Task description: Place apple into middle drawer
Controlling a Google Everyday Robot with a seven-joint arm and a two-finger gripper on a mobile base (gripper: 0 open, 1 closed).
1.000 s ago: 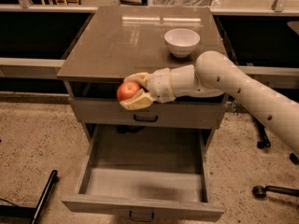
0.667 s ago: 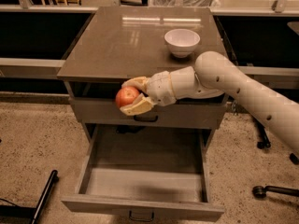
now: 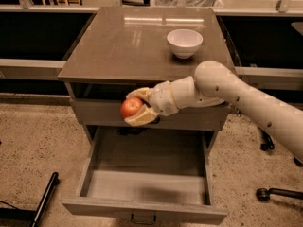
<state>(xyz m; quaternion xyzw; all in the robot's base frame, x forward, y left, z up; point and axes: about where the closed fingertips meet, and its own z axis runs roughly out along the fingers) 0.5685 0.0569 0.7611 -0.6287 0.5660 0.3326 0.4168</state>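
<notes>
Cabinet front (image 3: 199,119): apple (image 3: 132,107) (inside hand (image 3: 130,109))

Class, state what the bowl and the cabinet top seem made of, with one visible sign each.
The bowl: likely glazed ceramic, white, smooth; plastic possible. The cabinet top: probably laminate or coated wood, brown with glossy reflections. The tool grips the apple above the open middle drawer.

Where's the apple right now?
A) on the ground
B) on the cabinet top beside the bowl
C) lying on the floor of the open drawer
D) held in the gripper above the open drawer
D: the gripper is closed around the apple in front of the upper drawer front, above the open drawer.
</notes>
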